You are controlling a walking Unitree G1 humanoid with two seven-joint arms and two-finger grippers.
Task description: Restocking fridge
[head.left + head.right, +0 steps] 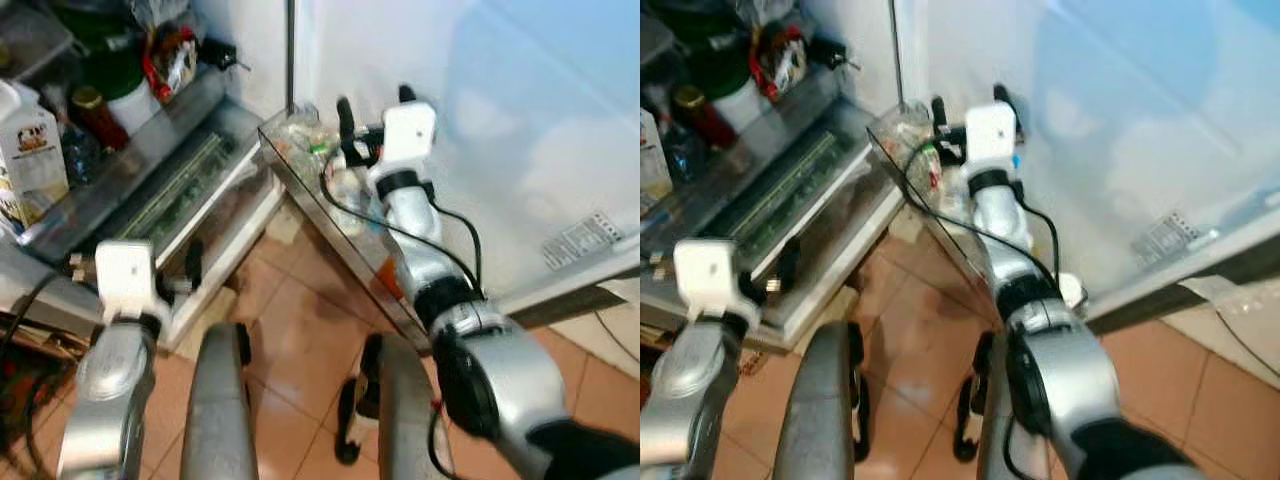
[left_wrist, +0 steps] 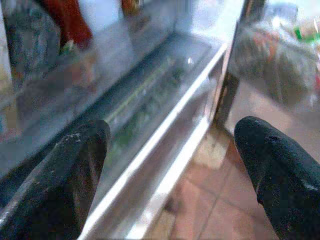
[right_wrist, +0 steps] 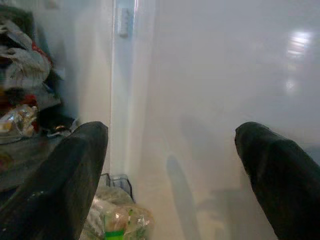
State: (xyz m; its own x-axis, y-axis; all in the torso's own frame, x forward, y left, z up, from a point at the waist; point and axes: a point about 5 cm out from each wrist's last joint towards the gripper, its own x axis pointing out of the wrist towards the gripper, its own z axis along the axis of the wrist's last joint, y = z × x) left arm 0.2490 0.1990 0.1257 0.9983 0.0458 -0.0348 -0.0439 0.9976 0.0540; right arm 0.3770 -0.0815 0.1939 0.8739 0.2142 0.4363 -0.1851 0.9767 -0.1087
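The fridge (image 1: 150,150) stands open at the robot's left, its glass shelf (image 1: 110,180) crowded with a milk carton (image 1: 30,150), a dark red jar (image 1: 95,115), a white tub (image 1: 130,105) and crumpled packets (image 1: 175,60); below the shelf sits a clear crisper drawer (image 1: 190,200) with something green inside; the open white door (image 1: 500,150) swings out to the right, and its clear lower door bin (image 1: 330,230) holds bagged food and a small item with a green label (image 3: 115,230).

The right gripper (image 1: 372,105) is raised above the far end of that bin, close to the door's inner face; its two black fingers stand well apart with nothing between them; the wrist view looks along them at the white door panel.

The left gripper (image 1: 190,265) hangs low in front of the drawer, over the tiled floor (image 1: 300,350); its fingers (image 2: 65,170) are likewise spread wide and empty, the drawer's white front edge running between them.
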